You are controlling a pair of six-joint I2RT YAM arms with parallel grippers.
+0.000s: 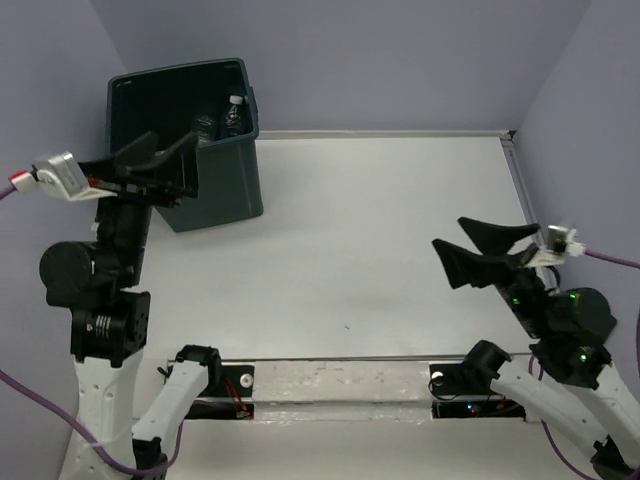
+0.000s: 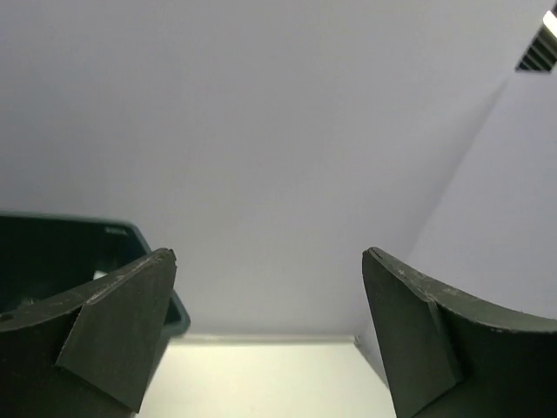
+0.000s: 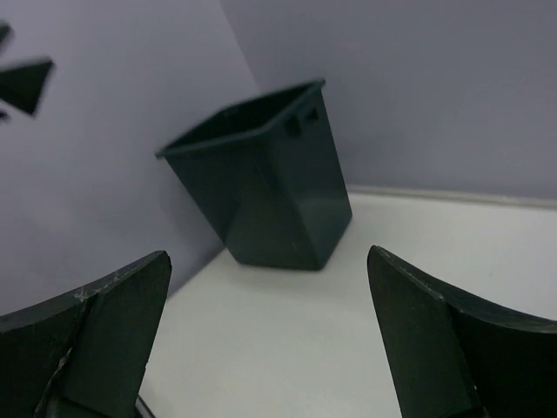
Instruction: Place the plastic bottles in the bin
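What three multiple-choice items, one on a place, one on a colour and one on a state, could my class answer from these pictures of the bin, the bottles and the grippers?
1. Where on the table does the bin stand?
A. near right corner
B. far left corner
C. centre

2. What colour is the cap of the bottle showing in the bin?
A. white
B. red
C. black

3. How are the left gripper and right gripper?
A. both open, empty
B. both shut on bottles
C. left shut, right open

Answers:
1. B: the top view shows it by the far left walls.
2. A: the cap is white against the dark bin.
3. A: each wrist view shows a wide empty gap.
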